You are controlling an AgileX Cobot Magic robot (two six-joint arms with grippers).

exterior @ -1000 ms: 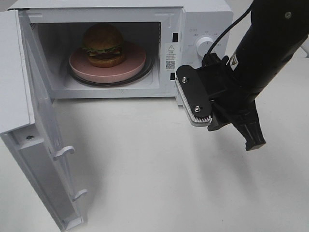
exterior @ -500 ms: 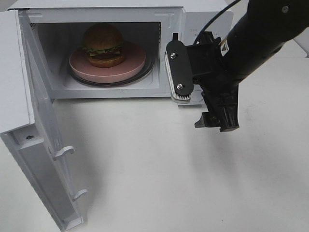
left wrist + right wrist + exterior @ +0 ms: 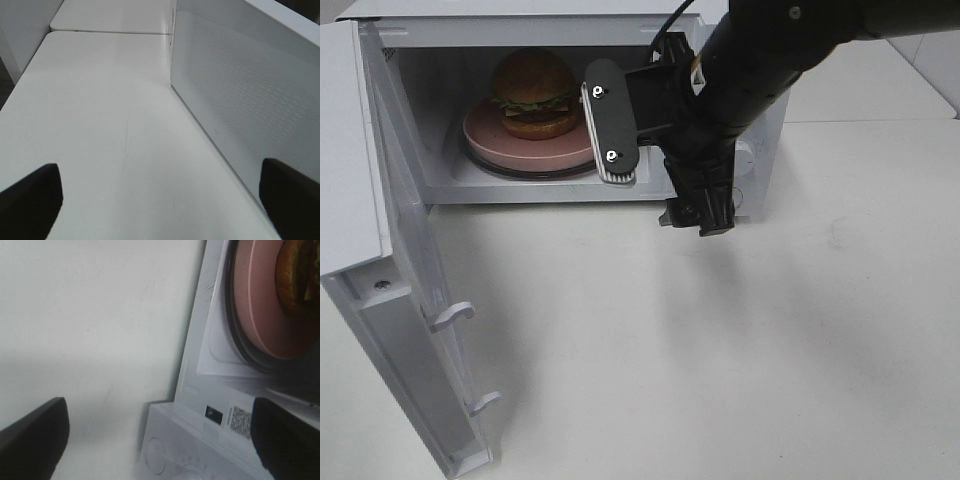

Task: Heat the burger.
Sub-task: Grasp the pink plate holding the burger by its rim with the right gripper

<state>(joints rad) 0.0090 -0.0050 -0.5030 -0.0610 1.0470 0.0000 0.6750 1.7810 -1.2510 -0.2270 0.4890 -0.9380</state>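
The burger [image 3: 532,92], with a brown bun and a lettuce edge, sits on a pink plate [image 3: 485,138] inside the open white microwave [image 3: 520,25]. My right gripper [image 3: 655,170] is open and empty. It hovers in front of the right edge of the oven opening and hides the control panel. One flat finger [image 3: 610,125] stands just right of the plate. The right wrist view shows the plate [image 3: 260,300], the burger's edge [image 3: 300,275] and the gripper [image 3: 160,440]. My left gripper [image 3: 160,200] is open and empty, outside the exterior view.
The microwave door [image 3: 380,250] swings wide open toward the front left, with two latch hooks [image 3: 455,315] on its edge. The left wrist view shows a white perforated panel [image 3: 240,100] close beside the left gripper. The white tabletop [image 3: 720,350] lies in front.
My right gripper has moved left and back, from in front of the control panel to the right edge of the oven opening. Burger, plate and door have not moved.
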